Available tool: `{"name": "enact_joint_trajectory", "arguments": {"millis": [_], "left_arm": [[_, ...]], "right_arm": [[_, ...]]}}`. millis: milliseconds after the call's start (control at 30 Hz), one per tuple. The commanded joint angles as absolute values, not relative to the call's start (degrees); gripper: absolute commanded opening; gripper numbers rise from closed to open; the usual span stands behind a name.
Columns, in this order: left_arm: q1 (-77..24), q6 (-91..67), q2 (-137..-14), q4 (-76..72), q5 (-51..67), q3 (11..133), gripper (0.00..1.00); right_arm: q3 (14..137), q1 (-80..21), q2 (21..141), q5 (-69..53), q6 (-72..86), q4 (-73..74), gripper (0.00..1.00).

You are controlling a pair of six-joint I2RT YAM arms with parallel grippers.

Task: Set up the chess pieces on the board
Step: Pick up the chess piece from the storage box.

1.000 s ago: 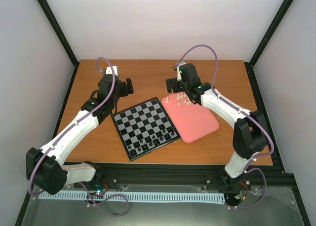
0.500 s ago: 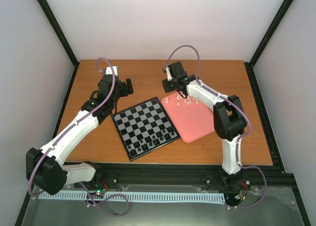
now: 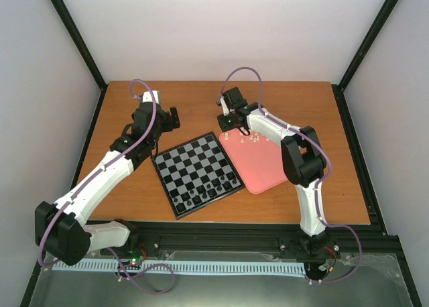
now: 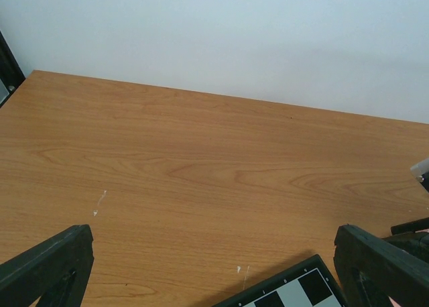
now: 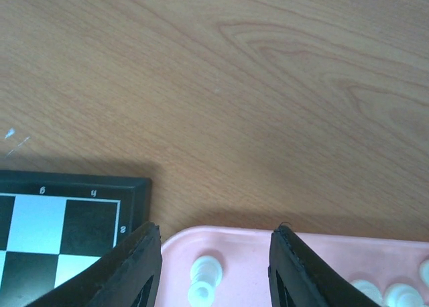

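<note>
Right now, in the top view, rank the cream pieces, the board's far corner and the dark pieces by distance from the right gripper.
1. cream pieces: far end of the pink tray, right beneath the right gripper.
2. board: its far corner, just left of the gripper.
3. dark pieces: along the board's near edge.

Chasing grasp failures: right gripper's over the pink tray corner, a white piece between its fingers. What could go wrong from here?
1. The white piece stands nearer one finger of the open right gripper; closing may tip or flick it rather than pinch it.
2. That finger hangs by the rim of the pink tray and the corner of the board; going lower could catch either and shake the dark pieces on the board.
</note>
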State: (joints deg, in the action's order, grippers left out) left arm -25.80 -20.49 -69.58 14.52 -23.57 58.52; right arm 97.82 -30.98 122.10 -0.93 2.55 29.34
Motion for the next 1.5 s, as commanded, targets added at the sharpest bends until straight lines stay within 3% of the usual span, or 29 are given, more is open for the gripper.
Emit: {"name": "enact_joint_trajectory", "arguments": {"millis": [0,533,800,1233,1467], "left_arm": [[-26.3,-19.4,-70.3,13.5,-23.9,59.3,1.0],[-26.3,-19.6,-71.1,13.3,-24.1,59.4,1.0],[-26.3,-19.8,-72.0,13.4,-24.1,59.6,1.0],[-26.3,-20.2,-71.8,13.6,-24.2,59.5,1.0],[-26.3,-20.1,-71.7,13.7,-24.3,59.6,1.0]], "right_arm": [[97.3,-32.4,122.8,-0.8,1.6,31.1,0.45],[97.0,-32.9,125.0,1.7,1.6,34.8,0.41],[96.5,-32.9,124.8,1.3,1.7,35.0,0.29],[96.5,-32.9,126.0,0.8,1.5,34.7,0.29],[97.6,-32.9,126.7,0.8,1.5,35.6,0.11]]}}
